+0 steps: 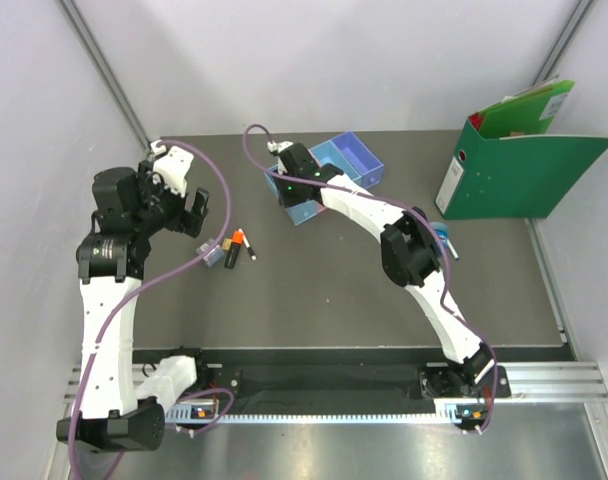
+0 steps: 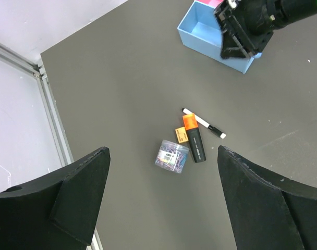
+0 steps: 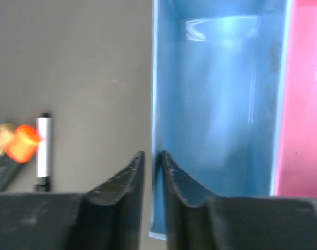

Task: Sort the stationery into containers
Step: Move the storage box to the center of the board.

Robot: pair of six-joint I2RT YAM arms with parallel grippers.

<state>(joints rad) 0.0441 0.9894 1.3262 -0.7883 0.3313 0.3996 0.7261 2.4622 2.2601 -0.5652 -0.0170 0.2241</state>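
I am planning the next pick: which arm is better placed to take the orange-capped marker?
Left. The left gripper hangs wide open above the orange-capped marker, while the right gripper is away at the light blue bin, its jaws barely apart.

Left arm: white shells joined by round black joints.
Right arm: was white too, with a bulky black elbow at its 5 o'clock end.
Green light: a small dot glowed at the right arm's 10 o'clock end.
Purple cable: ran in a loop along the left arm.
Left gripper: matte black, with broad wedge-shaped fingers.
Right gripper: black, with curved tips.
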